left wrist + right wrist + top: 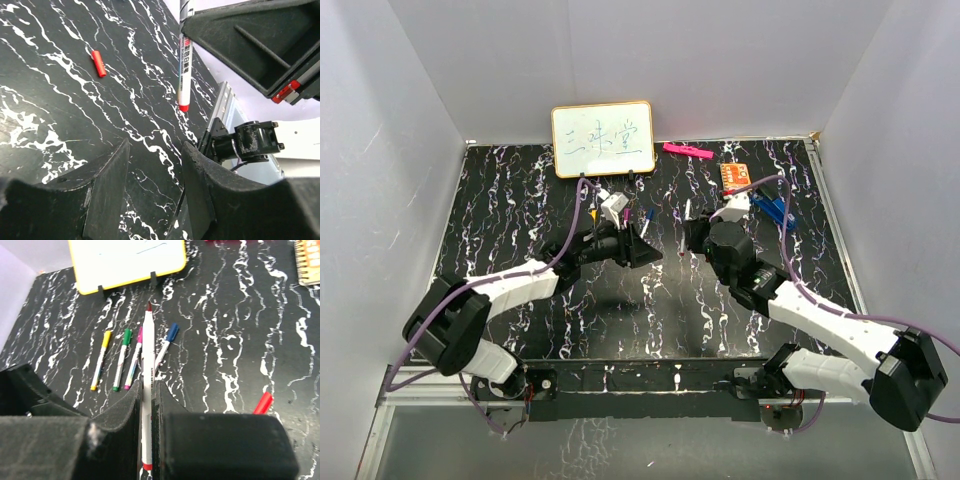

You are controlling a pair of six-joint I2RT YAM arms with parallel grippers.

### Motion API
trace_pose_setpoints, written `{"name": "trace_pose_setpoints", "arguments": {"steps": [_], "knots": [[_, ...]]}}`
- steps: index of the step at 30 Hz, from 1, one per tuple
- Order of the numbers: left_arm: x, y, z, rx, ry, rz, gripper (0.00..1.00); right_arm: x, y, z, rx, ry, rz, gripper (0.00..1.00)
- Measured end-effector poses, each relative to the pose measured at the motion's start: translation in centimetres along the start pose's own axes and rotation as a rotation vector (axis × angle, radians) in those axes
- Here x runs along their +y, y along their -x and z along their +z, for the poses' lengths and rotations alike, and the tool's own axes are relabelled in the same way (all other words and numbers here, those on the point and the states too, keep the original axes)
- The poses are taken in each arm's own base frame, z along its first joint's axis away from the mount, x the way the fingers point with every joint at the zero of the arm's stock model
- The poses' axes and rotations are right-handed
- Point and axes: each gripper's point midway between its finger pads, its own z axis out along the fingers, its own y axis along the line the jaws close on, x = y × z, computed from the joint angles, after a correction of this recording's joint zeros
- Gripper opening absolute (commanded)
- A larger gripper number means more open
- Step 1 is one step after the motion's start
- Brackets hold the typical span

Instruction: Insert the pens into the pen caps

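The black pads [125, 407] of the right gripper [146, 392] are clamping tight on a thin white marker pen with a red tip [148, 345]. Its long axis is running straight out between them, red tip leading toward the back of the black, white-veined marble-pattern table [235, 340]. The left gripper [155, 150] is holding its fingers spread apart with nothing between them. Out beyond those spread fingers, a short red plastic cap [99, 63] is lying flat on the table, well apart from them and ahead to their left, its long axis slanting across the view. In the right wrist view the same cap is lying off to the right of the held pen, not in line with it. So pen and cap are not yet lining up, and the empty left gripper is coming to take the pen from the right one. Farther out, four white pens wearing yellow, green, pink and blue caps [121, 357] are lying close together before a yellow-framed whiteboard [125, 260]
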Motion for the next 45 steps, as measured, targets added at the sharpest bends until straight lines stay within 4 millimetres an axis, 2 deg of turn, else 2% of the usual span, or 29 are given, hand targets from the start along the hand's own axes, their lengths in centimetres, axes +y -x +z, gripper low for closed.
{"name": "trace_pose_setpoints", "arguments": {"steps": [9, 16, 28, 34, 41, 45], "knots": [[-0.9, -1.0, 1.0, 0.027, -0.072, -0.015, 0.48, 2.0, -1.0, 0.2, 0.028, 0.11, 0.019, 0.0], [-1.5, -0.9, 1.4, 0.024, -0.098, -0.012, 0.49, 3.2, -1.2, 0.1, 0.04, 0.174, 0.048, 0.0], [-2.0, 0.2, 2.2, -0.008, -0.124, -0.012, 0.48, 3.8, -3.0, -0.3, 0.079, 0.238, 0.096, 0.0], [-1.2, -0.3, 2.7, 0.003, -0.113, -0.035, 0.48, 4.2, -3.1, -0.5, 0.077, 0.262, 0.115, 0.0], [-1.3, -0.5, 2.8, 0.004, -0.111, -0.037, 0.44, 4.8, -2.5, -0.6, 0.059, 0.287, 0.137, 0.0], [-1.3, -0.3, 2.9, -0.004, -0.113, -0.035, 0.37, 4.9, -2.5, -0.6, 0.06, 0.291, 0.142, 0.0]]}}
